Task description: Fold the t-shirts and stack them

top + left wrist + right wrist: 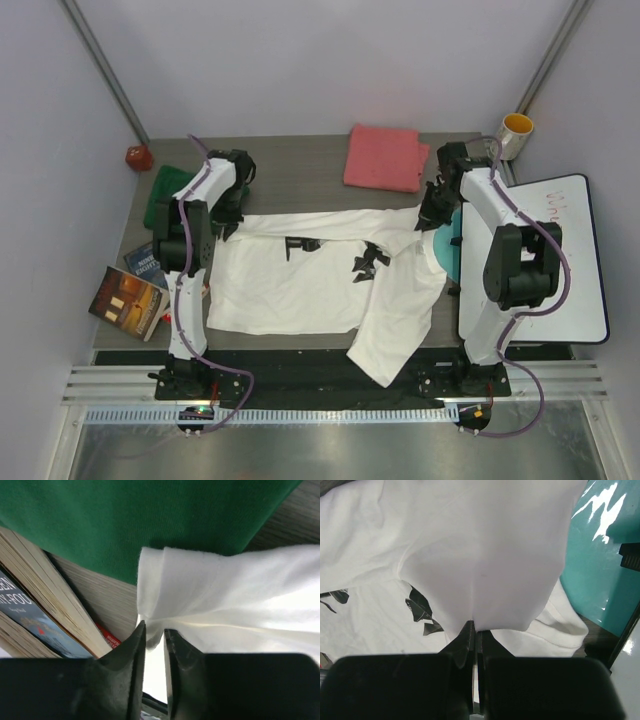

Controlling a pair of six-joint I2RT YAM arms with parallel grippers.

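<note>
Grey worktop (300, 165) | big white cloth t-shirt (290, 285) stretched sideways | right fingers (466, 640) pinch right end | left fingers (134, 645) at left end, grip: cannot tell

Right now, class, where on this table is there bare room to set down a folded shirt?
The bare table strip at the far edge, between the green shirt and the pink shirt. The white shirt covers the middle; books crowd the left, the teal sheet and whiteboard the right.
</note>
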